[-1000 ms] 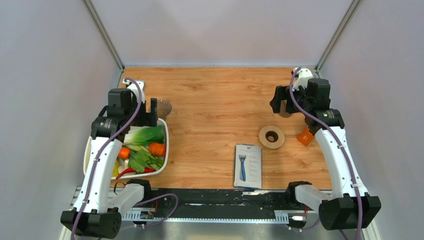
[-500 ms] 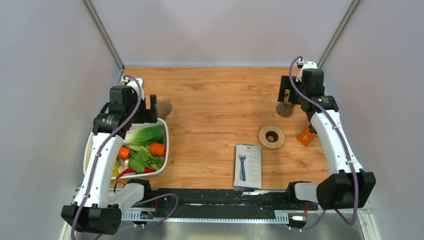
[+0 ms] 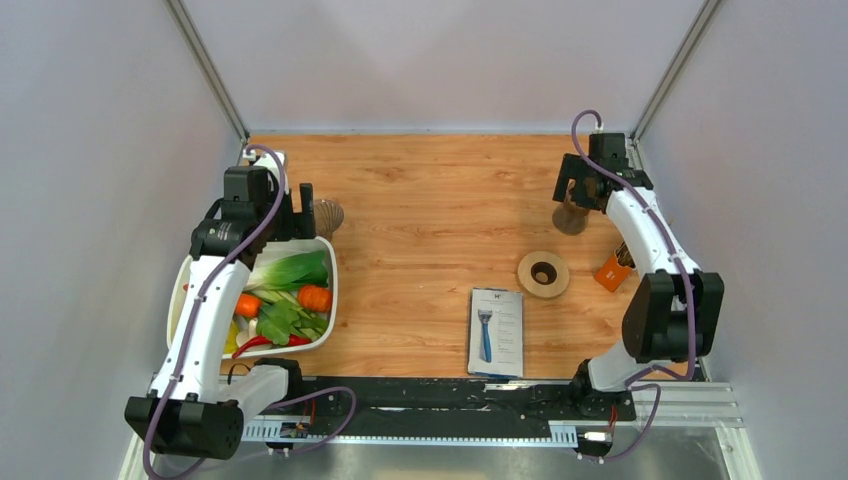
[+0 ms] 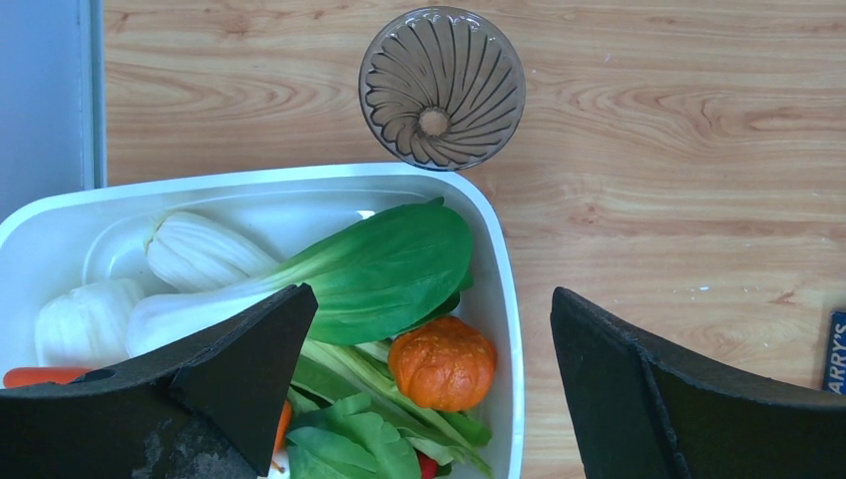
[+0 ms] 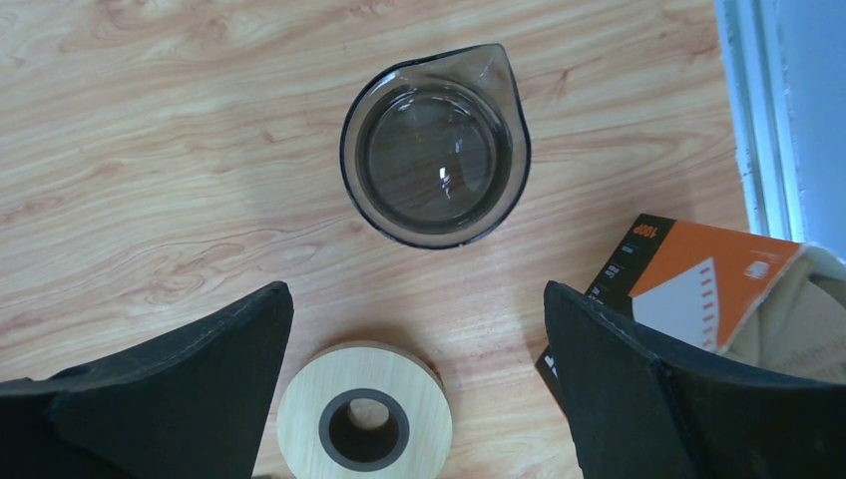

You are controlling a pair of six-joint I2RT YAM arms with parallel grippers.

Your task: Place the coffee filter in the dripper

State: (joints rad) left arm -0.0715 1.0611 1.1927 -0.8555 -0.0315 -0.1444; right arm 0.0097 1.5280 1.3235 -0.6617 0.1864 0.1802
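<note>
The dripper (image 4: 442,87), a translucent brownish ribbed cone, stands upright on the wood just beyond the white tray's far corner; it also shows in the top view (image 3: 328,215). My left gripper (image 4: 429,299) is open and empty above the tray, short of the dripper, and shows in the top view (image 3: 298,220). A light-tan paper edge, apparently the coffee filter (image 5: 810,317), sticks out of an orange box (image 5: 698,277) at the far right. My right gripper (image 5: 417,294) is open and empty, high over the table left of that box, and shows in the top view (image 3: 578,195).
A white tray (image 4: 499,259) of toy vegetables lies under my left gripper. A glass carafe (image 5: 436,148) stands ahead of my right gripper, and a wooden ring (image 5: 364,419) lies below it. A razor pack (image 3: 496,330) lies near the front edge.
My right arm has come down lower and now hangs over the carafe. My left gripper has shifted slightly farther. Both stay open.
</note>
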